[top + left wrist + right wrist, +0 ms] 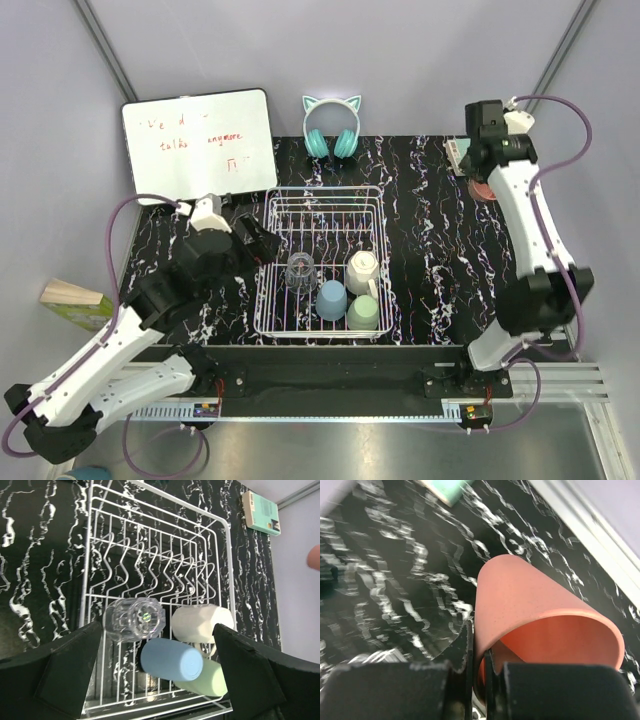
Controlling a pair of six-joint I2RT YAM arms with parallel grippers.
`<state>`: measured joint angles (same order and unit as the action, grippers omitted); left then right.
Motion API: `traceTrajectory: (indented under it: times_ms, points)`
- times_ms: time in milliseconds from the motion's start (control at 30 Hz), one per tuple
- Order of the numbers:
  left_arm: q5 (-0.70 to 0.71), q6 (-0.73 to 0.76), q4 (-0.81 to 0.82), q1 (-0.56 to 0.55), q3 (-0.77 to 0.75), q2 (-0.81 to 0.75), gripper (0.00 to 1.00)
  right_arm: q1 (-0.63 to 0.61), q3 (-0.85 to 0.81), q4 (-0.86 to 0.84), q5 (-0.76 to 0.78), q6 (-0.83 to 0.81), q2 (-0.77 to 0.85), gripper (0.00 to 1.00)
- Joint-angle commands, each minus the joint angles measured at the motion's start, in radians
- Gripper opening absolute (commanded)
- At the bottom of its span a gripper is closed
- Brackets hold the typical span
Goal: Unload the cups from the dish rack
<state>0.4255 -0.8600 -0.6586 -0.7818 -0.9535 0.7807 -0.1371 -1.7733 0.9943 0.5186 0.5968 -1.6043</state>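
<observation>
The salmon-pink plain cup (530, 600) is out of the rack. The right gripper (477, 662) is shut tight on its wall, with one finger inside the mouth and one outside. This cup is held clear of the black table with white marks (380, 580). The other four cups sit in the white wire dish rack (227, 555), at the end nearest the left gripper (156, 630). That gripper is open as wide as it goes and has nothing in it. The clear glass (134, 619) is right in front of it, between its two fingers. The light blue tumbler (171, 660) is just beside the glass. The cream-white mug (202, 624) and the sage-green tumbler (212, 677) are over by its right finger. All four seem to stand mouth down. The glass is probably hard, smooth and slippery, and it could break, so I think a soft squeeze around its sides is best. The tumblers look light and stiff and easy to pinch across the body. The mug is likely the heaviest. A teal box (262, 512) lies far past the rack.
</observation>
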Motion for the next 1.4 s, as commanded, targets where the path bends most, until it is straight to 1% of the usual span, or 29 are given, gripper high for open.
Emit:
traceTrajectory:
  times_ms: [0, 100, 200, 233, 267, 333, 467, 600, 867, 1033, 1100, 1133, 1200, 1233, 1367]
  points:
    - [0.018, 0.029, -0.049, -0.004, 0.012, -0.046, 0.99, 0.083, -0.164, 0.141, -0.167, 0.011, -0.158, 0.0]
    - [0.019, 0.042, -0.064, -0.004, 0.028, -0.066, 0.99, 0.096, -0.225, 0.141, -0.163, 0.001, -0.238, 0.0]
    - [0.032, 0.05, -0.064, -0.004, 0.045, -0.08, 0.99, 0.129, -0.278, 0.145, -0.196, 0.004, -0.327, 0.0]
    - [0.035, 0.052, -0.064, -0.004, 0.047, -0.077, 0.99, 0.131, -0.313, 0.164, -0.19, 0.006, -0.354, 0.0]
    - [0.036, 0.055, -0.067, -0.004, 0.05, -0.072, 0.99, 0.163, -0.33, 0.171, -0.184, 0.003, -0.405, 0.0]
    - [0.041, 0.052, -0.068, -0.004, 0.055, -0.067, 0.99, 0.172, -0.363, 0.178, -0.154, -0.006, -0.445, 0.0]
    - [0.044, 0.049, -0.07, -0.004, 0.07, -0.06, 0.99, 0.224, -0.393, 0.175, -0.189, -0.008, -0.535, 0.0]
    - [0.05, 0.062, -0.065, -0.004, 0.081, -0.043, 0.99, 0.277, -0.4, 0.173, -0.207, -0.023, -0.594, 0.0]
    - [0.047, 0.065, -0.049, -0.002, 0.065, 0.035, 0.99, 0.283, -0.394, 0.165, -0.223, -0.031, -0.663, 0.0]
    - [0.036, 0.059, -0.042, -0.002, 0.068, 0.063, 0.99, 0.289, -0.377, 0.153, -0.236, -0.038, -0.678, 0.0]
    - [0.03, 0.065, -0.038, -0.004, 0.07, 0.068, 0.99, 0.291, -0.353, 0.136, -0.239, -0.042, -0.675, 0.07]
    - [0.029, 0.067, -0.038, -0.002, 0.07, 0.069, 0.99, 0.291, -0.342, 0.129, -0.242, -0.042, -0.669, 0.14]
    - [0.027, 0.07, -0.035, -0.002, 0.07, 0.068, 0.99, 0.291, -0.306, 0.101, -0.249, -0.04, -0.642, 0.21]
    - [0.027, 0.07, -0.033, -0.002, 0.073, 0.062, 0.99, 0.291, -0.295, 0.093, -0.256, -0.038, -0.62, 0.27]
    - [0.042, 0.053, -0.035, -0.004, 0.09, 0.037, 0.99, 0.291, -0.241, 0.063, -0.267, -0.028, -0.562, 0.39]
